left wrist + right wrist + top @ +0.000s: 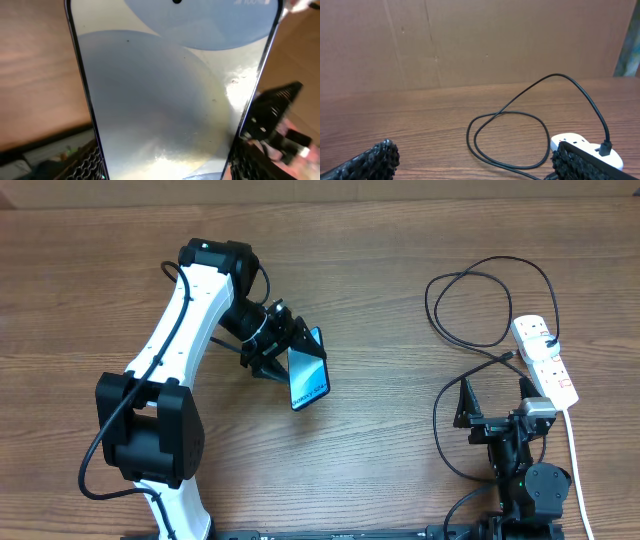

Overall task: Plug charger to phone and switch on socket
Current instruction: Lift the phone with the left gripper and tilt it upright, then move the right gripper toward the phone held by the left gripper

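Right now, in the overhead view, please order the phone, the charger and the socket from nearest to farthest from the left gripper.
1. phone: held in the left gripper.
2. charger: looping at the right.
3. socket: far right.

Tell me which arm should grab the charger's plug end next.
Right. The left gripper is busy, shut on the phone near the table's middle. The right gripper is open and empty, and the charger loops just ahead of it, beside the power strip.

Left arm [185,310] is showing white shells over black joints, black cable [92,455] running alongside. Right arm [530,480] is showing black; tool fingers [375,160] carrying knobbly pads.
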Tool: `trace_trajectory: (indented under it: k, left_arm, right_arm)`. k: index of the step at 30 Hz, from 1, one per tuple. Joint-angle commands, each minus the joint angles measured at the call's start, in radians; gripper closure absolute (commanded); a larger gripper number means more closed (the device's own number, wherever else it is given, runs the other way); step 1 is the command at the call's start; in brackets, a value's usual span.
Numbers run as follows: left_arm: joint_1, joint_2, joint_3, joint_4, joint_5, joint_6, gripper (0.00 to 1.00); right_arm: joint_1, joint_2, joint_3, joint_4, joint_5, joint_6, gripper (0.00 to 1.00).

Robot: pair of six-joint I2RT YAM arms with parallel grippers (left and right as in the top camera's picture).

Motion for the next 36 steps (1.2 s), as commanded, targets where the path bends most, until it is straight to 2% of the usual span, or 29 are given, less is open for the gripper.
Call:
trace_trajectory:
  k: [1, 8, 15, 20, 24, 26, 36]
  left_arm:
    - [0.005, -0.003, 0.03, 0.027, -0.109, 0.019, 0.6]
    - [0.005, -0.003, 0.03, 0.114, -0.259, 0.019, 0.6]
    - [0.005, -0.003, 0.03, 0.218, -0.29, 0.019, 0.6]
    - [0.005, -0.003, 0.03, 0.263, -0.293, 0.019, 0.6]
    - [0.005, -0.003, 0.03, 0.294, -0.293, 0.019, 0.6]
    - [0.005, -0.003, 0.03, 0.308, -0.292, 0.018, 0.6]
    - [0.005, -0.003, 0.03, 0.338, -0.287, -0.079, 0.6]
  right_arm:
    - [-0.004, -0.005, -0.01, 0.003, 0.01, 0.004, 0.0]
    - [-0.004, -0.005, -0.01, 0.003, 0.01, 0.005, 0.0]
    - [-0.004, -0.005, -0.01, 0.011, -0.061, 0.015, 0.0]
    - [-0.004, -0.005, -0.01, 0.027, -0.311, 0.247, 0.0]
    - [-0.004, -0.005, -0.01, 0.026, -0.578, 0.572, 0.0]
    - [-0.004, -0.005, -0.01, 0.026, -0.645, 0.656, 0.0]
    - [-0.002, -0.003, -0.01, 0.019, -0.654, 0.691, 0.0]
